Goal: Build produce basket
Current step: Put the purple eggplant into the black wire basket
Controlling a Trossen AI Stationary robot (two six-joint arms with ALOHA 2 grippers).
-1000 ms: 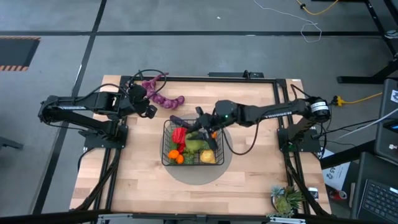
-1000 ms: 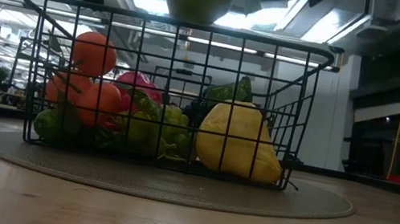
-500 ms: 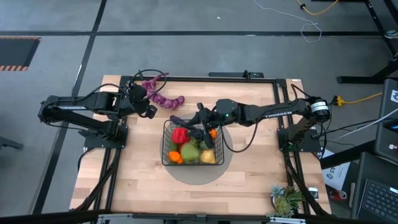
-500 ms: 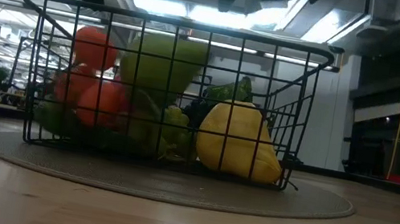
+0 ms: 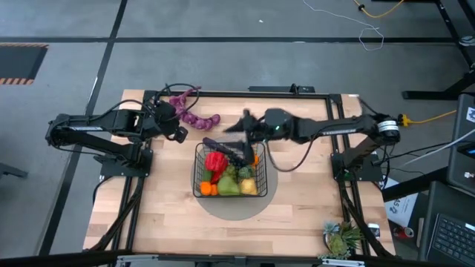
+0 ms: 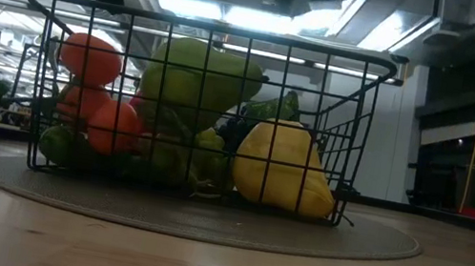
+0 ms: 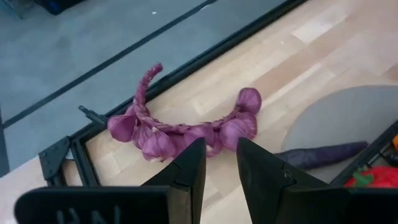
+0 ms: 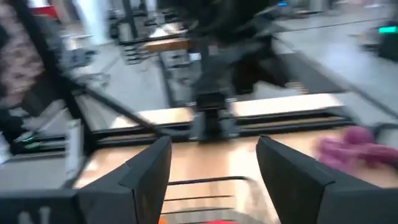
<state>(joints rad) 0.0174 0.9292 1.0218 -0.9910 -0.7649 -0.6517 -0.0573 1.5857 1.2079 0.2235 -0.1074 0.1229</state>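
high view, over my wooden bench [image 5: 163, 215]: the black wire basket [image 5: 200, 172] sits on the round grey mat [image 5: 236, 210] near the middle, filled with produce, a red pepper [image 5: 216, 161] at its far left, oranges [image 5: 210, 188] at the near left corner, a green pear [image 5: 228, 183] in the middle and a yellow lemon [image 5: 248, 187] at the near right. my right gripper [image 5: 239, 133] hangs blurred above the basket's far rim, its fingers [image 8: 149, 168] spread wide and empty in the right wrist view. my left gripper [image 5: 177, 127] waits near the far left corner of the bench, its fingers [image 7: 190, 167] standing a narrow gap apart with nothing between them, pointed at the purple string [image 5: 194, 116] of bulbs lying on the wood beside the bench frame. a dark purple piece [image 7: 317, 155] lies just beside the basket, partly on the mat. low view shows the pear [image 6: 196, 78] piled high inside the wire, oranges [image 6: 90, 60] to one side, lemon [image 6: 282, 167] to the other. a spiky potted plant [image 5: 343, 238] stands at the near right corner.
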